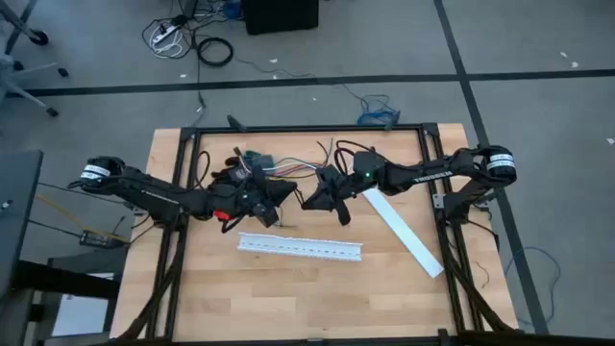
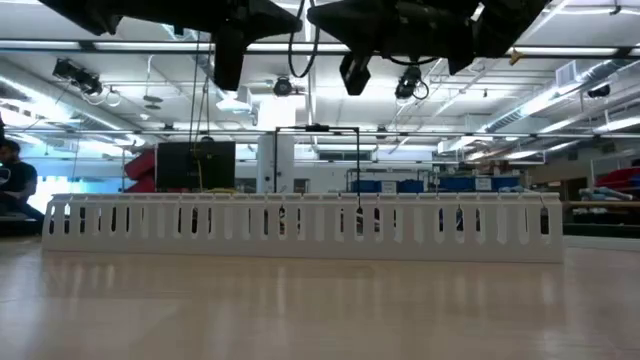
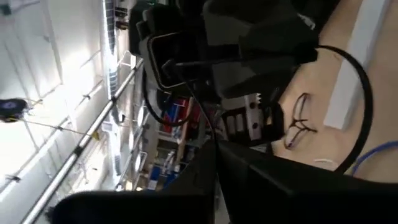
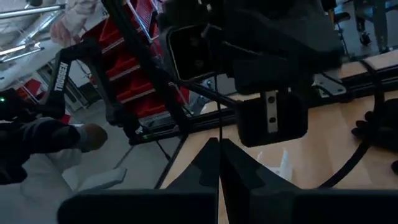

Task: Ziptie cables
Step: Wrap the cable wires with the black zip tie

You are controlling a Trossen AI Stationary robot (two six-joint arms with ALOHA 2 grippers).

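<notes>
High view: found both arms reaching inward from the table's (image 1: 288,303) two sides and meeting over its middle. Recorded left gripper (image 1: 286,192) and right gripper (image 1: 309,199) tip to tip, just beside each other, raised off the wood.

Right wrist view: noted right gripper (image 4: 219,155) with fingers pressed together on the ziptie (image 4: 217,93), a thin black strap running straight out from between them to the other gripper's dark body opposite.

Left wrist view: noted left gripper (image 3: 214,180) likewise pinched on the ziptie (image 3: 199,112), with the strap leading across to the facing gripper. Judged the strap spanned between the two grippers, clear of the table.

Located the cables (image 1: 293,170) lying loose on the wood at the table's far part, behind the two grippers, touched by neither.

Logged a white slotted channel (image 1: 301,248) lying flat crosswise on the near side of the grippers, apart from them. Confirmed in the low view as a long slotted wall (image 2: 300,228) across the picture, with both arms showing only as dark shapes above it.

Logged a plain white strip (image 1: 404,233) lying diagonally under the right arm, well apart from the channel.

Noted a person (image 2: 14,180) at the room's edge beyond the table.
</notes>
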